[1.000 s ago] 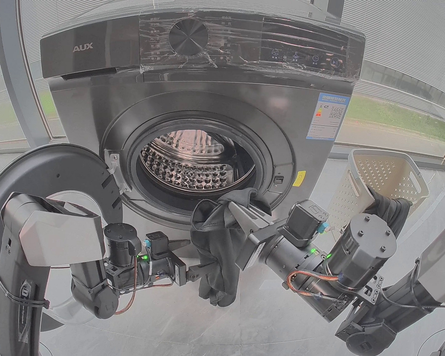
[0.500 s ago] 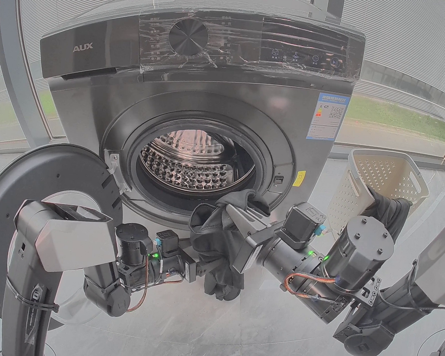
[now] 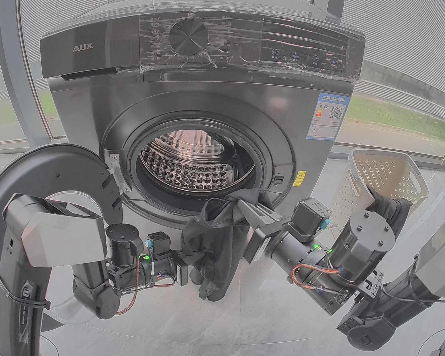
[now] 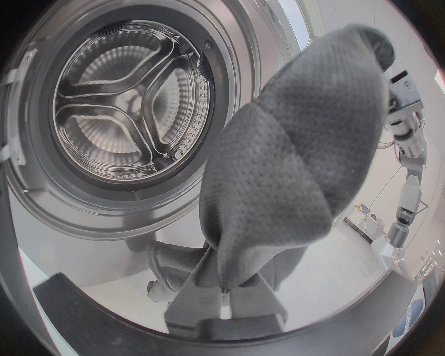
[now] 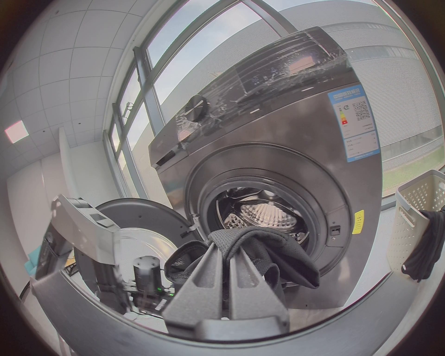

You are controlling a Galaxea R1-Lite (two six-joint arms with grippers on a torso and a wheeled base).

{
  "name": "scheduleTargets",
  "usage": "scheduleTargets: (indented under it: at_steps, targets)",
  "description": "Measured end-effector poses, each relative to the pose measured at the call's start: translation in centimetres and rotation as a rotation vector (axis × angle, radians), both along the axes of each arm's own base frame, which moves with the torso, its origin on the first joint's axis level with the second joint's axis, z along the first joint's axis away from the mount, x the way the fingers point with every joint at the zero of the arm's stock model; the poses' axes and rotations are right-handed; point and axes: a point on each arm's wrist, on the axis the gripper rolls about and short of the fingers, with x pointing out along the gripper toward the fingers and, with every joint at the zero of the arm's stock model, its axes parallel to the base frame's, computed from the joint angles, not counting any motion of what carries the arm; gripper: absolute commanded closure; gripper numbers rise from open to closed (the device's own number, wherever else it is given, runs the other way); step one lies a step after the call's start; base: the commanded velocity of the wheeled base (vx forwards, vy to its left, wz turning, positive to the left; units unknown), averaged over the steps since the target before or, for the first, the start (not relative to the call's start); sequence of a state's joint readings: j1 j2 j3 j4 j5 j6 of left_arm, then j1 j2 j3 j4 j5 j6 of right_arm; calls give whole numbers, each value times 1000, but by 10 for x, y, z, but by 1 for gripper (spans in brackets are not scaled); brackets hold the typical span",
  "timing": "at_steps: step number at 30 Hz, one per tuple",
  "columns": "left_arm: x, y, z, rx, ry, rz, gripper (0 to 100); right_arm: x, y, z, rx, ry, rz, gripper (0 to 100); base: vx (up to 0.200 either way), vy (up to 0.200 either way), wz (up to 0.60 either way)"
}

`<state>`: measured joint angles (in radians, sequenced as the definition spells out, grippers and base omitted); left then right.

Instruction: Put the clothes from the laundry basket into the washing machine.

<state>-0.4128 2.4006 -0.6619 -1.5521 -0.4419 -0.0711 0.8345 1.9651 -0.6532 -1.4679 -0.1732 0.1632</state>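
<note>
Drum mouth [image 3: 196,159]: wide open, just ahead of and above the right gripper [image 3: 241,204].
Dark garment [image 3: 218,236]: hangs between the right gripper and the left gripper [image 3: 192,259], in front of the mouth's lower rim.
Door [image 3: 41,173]: swung fully aside, beyond the left gripper's outer side.
Laundry basket [image 3: 385,155]: well apart, off the right gripper's outer side.

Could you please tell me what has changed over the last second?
The right gripper carried the dark garment slightly to the right. The left gripper swung in, then drew back left, spreading the cloth. Both are now shut on it; laundry basket unmoved.
</note>
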Motion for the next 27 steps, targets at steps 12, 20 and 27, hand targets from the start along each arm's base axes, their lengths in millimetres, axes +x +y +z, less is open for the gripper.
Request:
scheduleTargets:
  at_steps: [12,20,27]
  targets:
    - [-52,40,48,34,-17,40,100,15,-17,-4,-15,18,-69,100,0,0,0]
    - [-73,60,74,53,-92,75,100,18,-25,-3,30,16,-88,100,0,0,0]
    - [-77,63,82,51,-121,82,100,17,-27,3,66,-15,-89,100,0,0,0]
